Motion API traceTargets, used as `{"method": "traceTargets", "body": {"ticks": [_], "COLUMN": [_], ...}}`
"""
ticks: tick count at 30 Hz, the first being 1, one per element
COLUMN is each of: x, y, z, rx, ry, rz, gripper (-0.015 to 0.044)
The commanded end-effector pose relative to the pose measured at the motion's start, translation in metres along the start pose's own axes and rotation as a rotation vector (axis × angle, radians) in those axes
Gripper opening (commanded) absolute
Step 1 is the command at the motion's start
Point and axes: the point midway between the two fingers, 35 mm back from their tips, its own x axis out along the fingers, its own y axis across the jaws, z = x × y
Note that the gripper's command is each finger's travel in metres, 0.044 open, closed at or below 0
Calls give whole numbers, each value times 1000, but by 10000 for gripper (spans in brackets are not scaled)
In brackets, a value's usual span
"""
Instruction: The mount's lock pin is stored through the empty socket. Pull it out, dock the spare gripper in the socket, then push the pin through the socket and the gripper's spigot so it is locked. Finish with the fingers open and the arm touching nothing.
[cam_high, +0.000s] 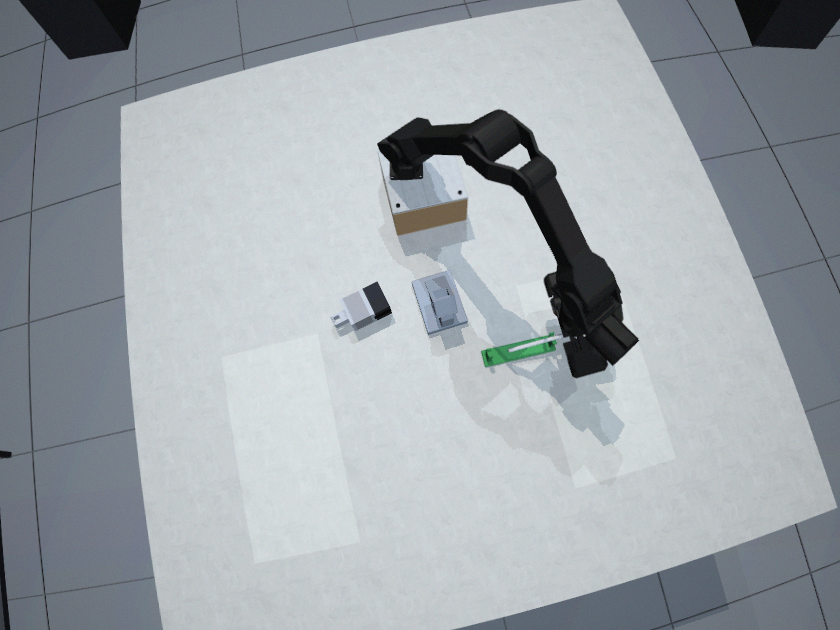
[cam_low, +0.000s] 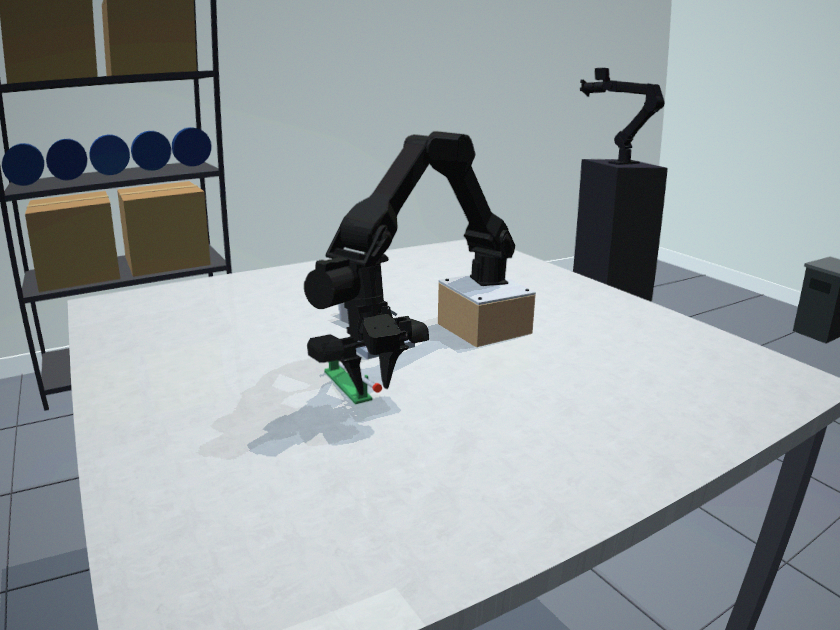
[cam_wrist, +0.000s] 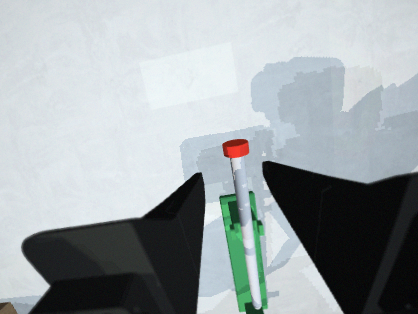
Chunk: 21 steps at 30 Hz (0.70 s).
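Note:
The lock pin (cam_high: 536, 343) (cam_wrist: 242, 210), white with a red head (cam_low: 377, 387), lies lengthwise over the green rack (cam_high: 515, 356) (cam_low: 341, 379) (cam_wrist: 233, 257), its head beyond the near end. Whether it is seated in both posts I cannot tell. My gripper (cam_low: 373, 389) (cam_wrist: 232, 173) is open, pointing down, with a finger on each side of the pin and gaps between. The socket (cam_high: 442, 303) stands on its grey plate with no pin seen in it. The spare gripper (cam_high: 359, 308) lies apart from it, its spigot (cam_high: 337, 320) pointing left in the top view.
The wooden base block (cam_high: 430, 217) (cam_low: 505, 318) carries the arm and stands behind the socket. Two pale rectangles (cam_high: 291, 447) (cam_high: 617, 427) mark the table top. The socket lies between the spare gripper and the green rack.

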Motion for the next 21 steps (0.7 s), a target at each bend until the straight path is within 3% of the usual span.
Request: {"method": "traceTargets", "body": {"ticks": [1, 21], "x": [-11, -62], "y": [0, 3], "z": [2, 9], "rx": [0, 7], "ry": [0, 11], "rz": [-1, 20], "gripper": [200, 200]}}
